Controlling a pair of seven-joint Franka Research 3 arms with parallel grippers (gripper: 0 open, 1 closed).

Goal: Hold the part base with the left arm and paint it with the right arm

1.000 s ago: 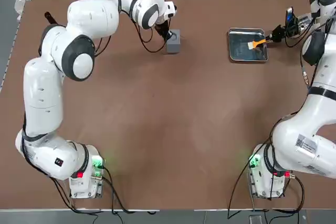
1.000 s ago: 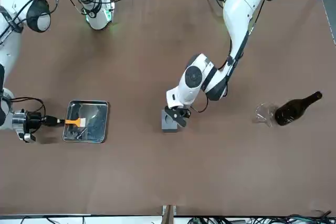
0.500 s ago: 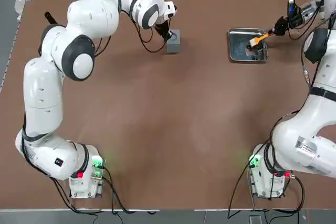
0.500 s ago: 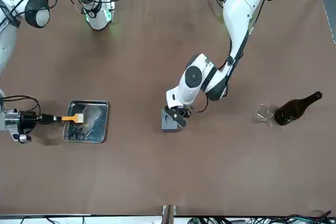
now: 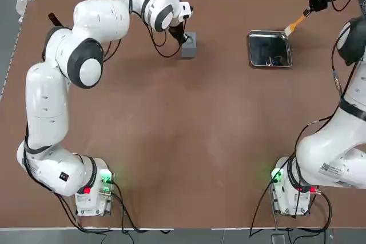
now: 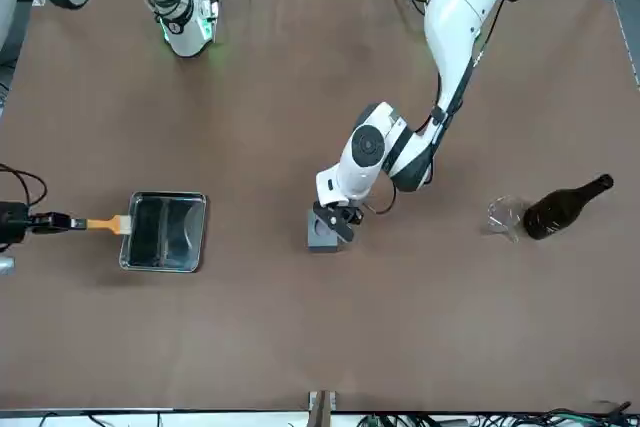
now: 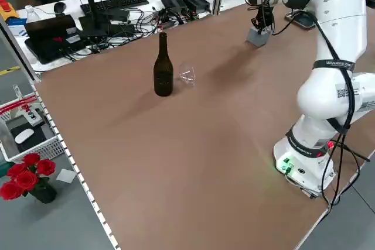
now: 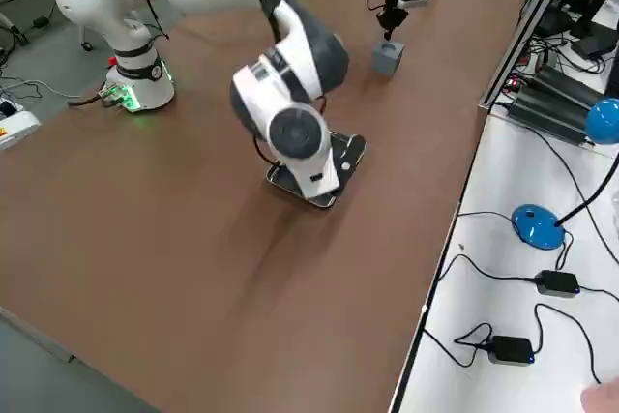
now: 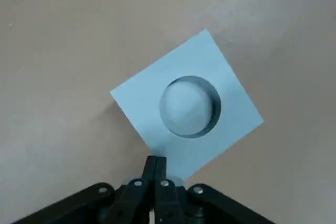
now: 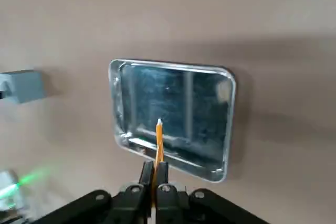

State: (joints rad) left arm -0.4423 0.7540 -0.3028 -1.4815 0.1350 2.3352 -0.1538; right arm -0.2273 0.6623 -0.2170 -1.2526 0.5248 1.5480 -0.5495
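The brown table carried the part base at its far centre and a steel tray to the right. The left gripper, fingers closed together, hung above the block. The right gripper clamped an orange brush, raised beyond the tray's far right corner.

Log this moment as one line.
left gripper: shut, at part base | right gripper: shut on brush, above tray edge | painting: not started
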